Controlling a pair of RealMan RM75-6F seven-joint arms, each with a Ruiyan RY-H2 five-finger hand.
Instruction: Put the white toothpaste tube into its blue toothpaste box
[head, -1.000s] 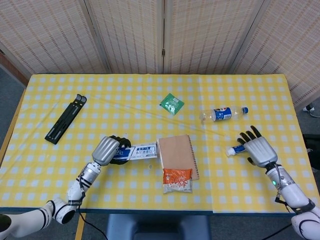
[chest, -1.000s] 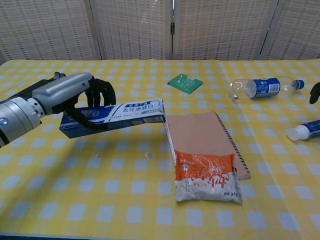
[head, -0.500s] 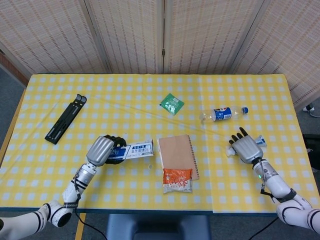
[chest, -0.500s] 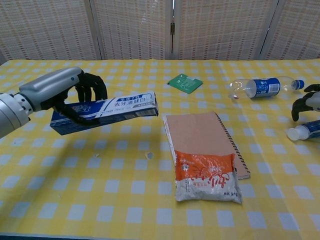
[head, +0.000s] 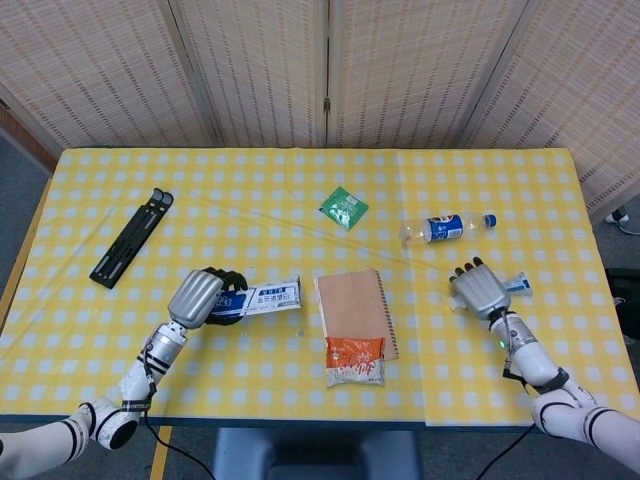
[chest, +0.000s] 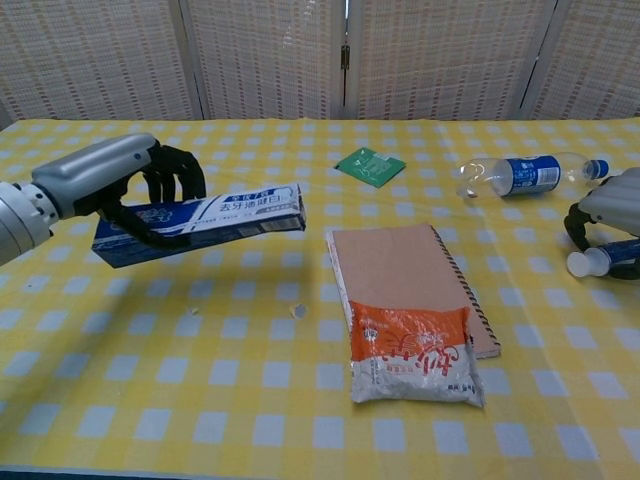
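**White tube under the fingers, blue box in the air: where this could slip**

White plastic is slick, and the toothpaste tube (chest: 610, 259) lies flat on the checked surface (head: 250, 190) at the robot's far right, cap end pointing inward. The right robot hand (head: 477, 289) is arched over it with fingers (chest: 580, 232) curled down around its near end. Whether they have clamped the tube or only cage it cannot be told from either view. If the hold is only partial, the tube could roll or squirt out sideways when lifted, perhaps toward the water bottle (head: 448, 227) lying just beyond it.

The left robot hand (head: 198, 297) grips the blue toothpaste box (chest: 200, 223) by its outer end, holding it clear of the surface and roughly level, the free end pointing toward the notebook (head: 353, 312) with the orange snack packet (chest: 413, 355) on it. Whether that free end is open is not visible. A shut or half-folded flap would block insertion, and gripping so far back may let the long box sag or twist when the tube pushes in.

Tube and box are well apart, with the notebook between them, so a low carry could snag it.
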